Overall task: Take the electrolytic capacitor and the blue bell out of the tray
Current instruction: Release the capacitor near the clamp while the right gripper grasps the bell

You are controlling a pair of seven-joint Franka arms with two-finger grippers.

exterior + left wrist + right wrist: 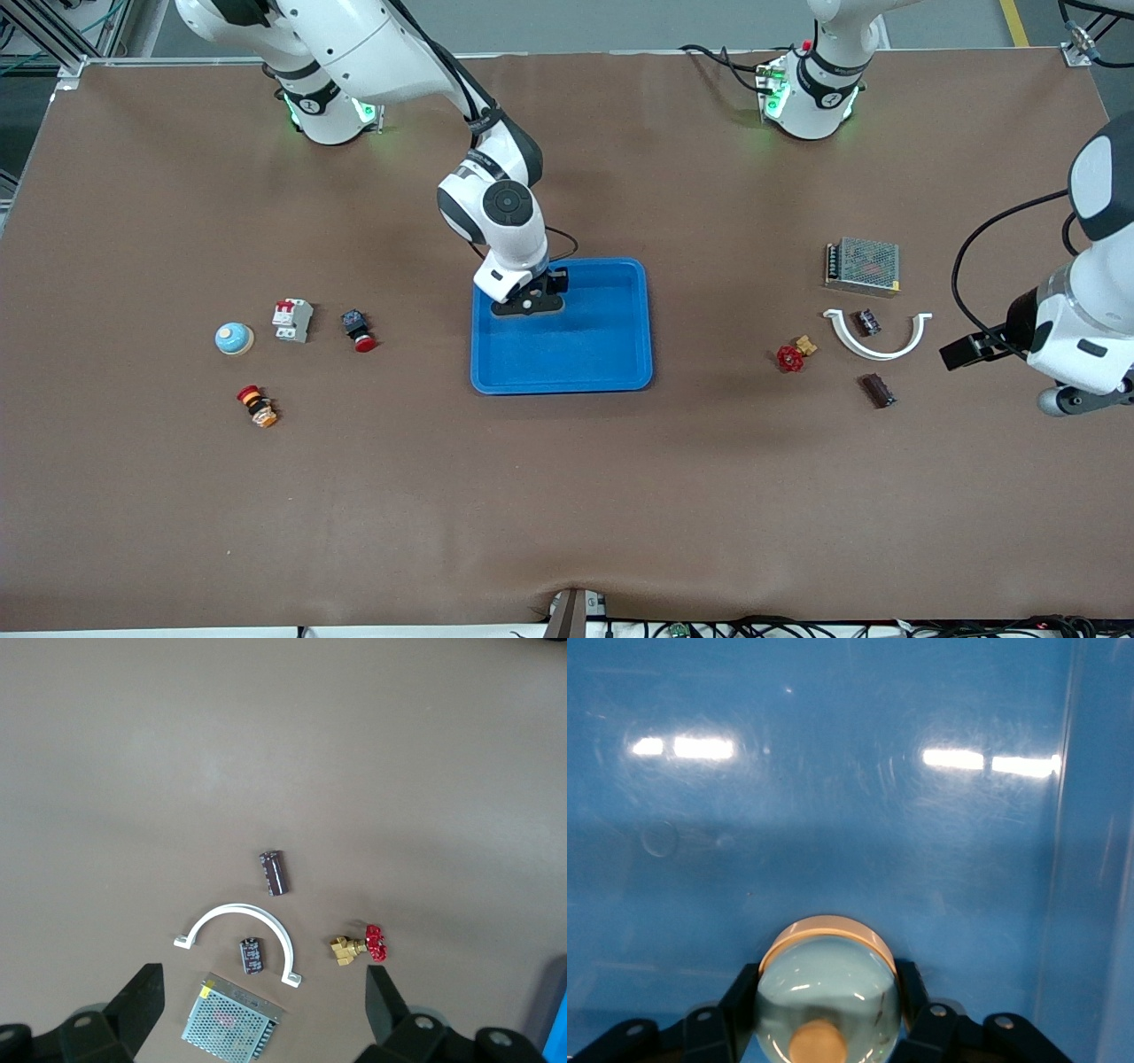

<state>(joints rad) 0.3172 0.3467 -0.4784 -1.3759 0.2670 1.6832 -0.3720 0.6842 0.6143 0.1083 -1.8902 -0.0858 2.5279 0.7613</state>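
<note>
Over blue tray (638,301) | right gripper (829,1014) jaws pinching half-hidden bell (829,992) | left gripper (266,1005) jaws spread

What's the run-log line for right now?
right claw: shut on bell, over blue tray | left claw: open, above table at left arm's end | capacitor: on table

a robotics lab or industrial test cell: two white arms are bolted at the edge of a wide table (567,496) under a brown cover, with aluminium framing (53,44) at a corner and cables (797,626) along its edge. electrical parts lie around, such as a circuit breaker (291,320) and a meshed power supply (863,265).
</note>
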